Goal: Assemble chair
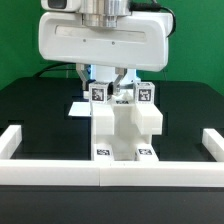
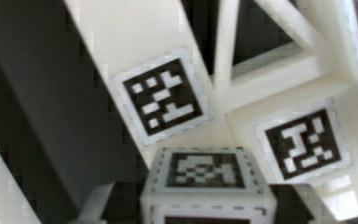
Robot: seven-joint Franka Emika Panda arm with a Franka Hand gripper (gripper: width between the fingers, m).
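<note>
The partly built chair (image 1: 125,125) is a chunky white block assembly with black-and-white tags, standing upright against the front rail in the exterior view. My gripper (image 1: 112,85) hangs straight down over its rear top, among the tagged upper parts. In the wrist view my gripper (image 2: 197,205) is shut on a small white chair part (image 2: 202,172) with a tag on its face, one dark finger (image 2: 91,200) on each side. Larger tagged white chair pieces (image 2: 167,100) slant just beyond it. What lies under the held part is hidden.
A long white border rail (image 1: 60,172) runs along the front, with raised ends at the exterior view's left (image 1: 10,142) and right (image 1: 212,145). A thin white sheet, probably the marker board (image 1: 77,108), lies behind the chair. The table is black, with a green backdrop.
</note>
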